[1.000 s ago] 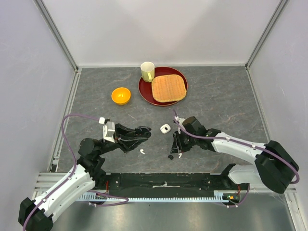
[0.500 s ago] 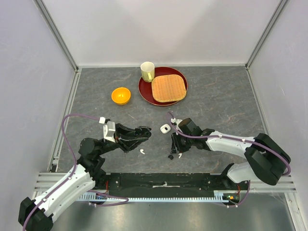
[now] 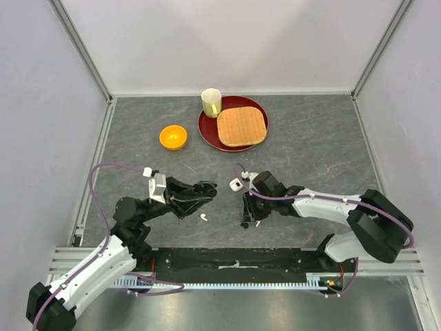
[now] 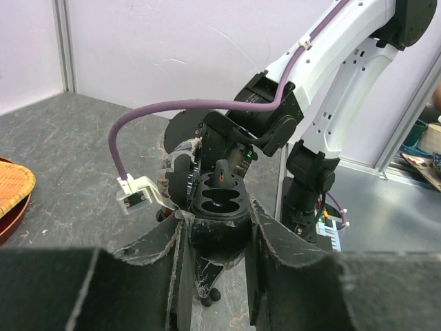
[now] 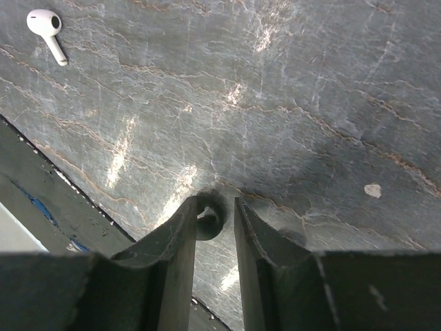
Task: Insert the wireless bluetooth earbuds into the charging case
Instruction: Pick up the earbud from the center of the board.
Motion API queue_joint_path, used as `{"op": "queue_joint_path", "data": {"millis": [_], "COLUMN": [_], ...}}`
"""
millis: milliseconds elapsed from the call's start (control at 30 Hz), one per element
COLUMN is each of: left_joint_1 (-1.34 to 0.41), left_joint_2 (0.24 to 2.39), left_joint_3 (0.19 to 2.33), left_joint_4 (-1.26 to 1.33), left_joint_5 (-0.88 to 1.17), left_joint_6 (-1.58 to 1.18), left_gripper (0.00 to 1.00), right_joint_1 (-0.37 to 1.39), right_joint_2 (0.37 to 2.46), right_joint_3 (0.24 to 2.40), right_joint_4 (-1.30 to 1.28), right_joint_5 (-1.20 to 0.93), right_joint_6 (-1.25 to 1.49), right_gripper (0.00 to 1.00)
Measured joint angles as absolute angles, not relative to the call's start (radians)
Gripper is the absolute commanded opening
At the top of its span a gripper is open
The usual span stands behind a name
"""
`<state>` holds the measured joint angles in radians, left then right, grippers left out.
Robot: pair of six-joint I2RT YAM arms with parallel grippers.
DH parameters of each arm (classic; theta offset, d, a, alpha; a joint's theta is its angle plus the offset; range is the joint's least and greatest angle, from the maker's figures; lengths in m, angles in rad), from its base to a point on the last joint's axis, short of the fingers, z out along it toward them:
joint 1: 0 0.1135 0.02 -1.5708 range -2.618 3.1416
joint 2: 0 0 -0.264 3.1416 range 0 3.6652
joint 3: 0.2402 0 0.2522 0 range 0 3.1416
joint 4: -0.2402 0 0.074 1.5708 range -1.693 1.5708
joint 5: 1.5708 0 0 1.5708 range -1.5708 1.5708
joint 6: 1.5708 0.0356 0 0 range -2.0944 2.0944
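My left gripper [image 3: 204,189] is shut on a black charging case [image 4: 219,200], held above the table. The case's lid is open and both of its sockets show empty. In the left wrist view, a small black earbud [image 4: 210,295] lies on the table below the case. My right gripper [image 5: 215,207] points down at the table, open by a narrow gap. A black earbud [image 5: 208,219] lies on the table between its fingertips, close to the left finger and apart from the right one. A white earbud [image 5: 45,27] with a short stem lies loose on the table [image 3: 204,217].
A small white charging case [image 3: 236,184] sits just left of my right wrist. At the back are an orange bowl [image 3: 173,136], a cream cup [image 3: 211,102] and a red plate [image 3: 207,131] holding a woven mat [image 3: 241,126]. The table's near edge rail is close to my right fingertips.
My right gripper has shifted a little left and down over the black earbud. The left arm and the case have stayed still.
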<state>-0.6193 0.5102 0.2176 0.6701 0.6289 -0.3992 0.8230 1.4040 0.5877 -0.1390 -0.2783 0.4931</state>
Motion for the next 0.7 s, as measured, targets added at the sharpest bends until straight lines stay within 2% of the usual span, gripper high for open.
{"op": "queue_joint_path", "data": {"millis": [700], "left_joint_1": [-0.619], "left_joint_2": [0.510], "left_joint_3": [0.215], "left_joint_4": [0.659], "left_joint_5": [0.628], "left_joint_6": [-0.400], "left_gripper": [0.02], "right_joint_1": [0.869], "right_joint_2": [1.417], "right_joint_3": [0.597], "right_joint_4": [-0.127], "right_joint_5": [-0.226], "right_joint_6": [0.493], "right_gripper": [0.32]}}
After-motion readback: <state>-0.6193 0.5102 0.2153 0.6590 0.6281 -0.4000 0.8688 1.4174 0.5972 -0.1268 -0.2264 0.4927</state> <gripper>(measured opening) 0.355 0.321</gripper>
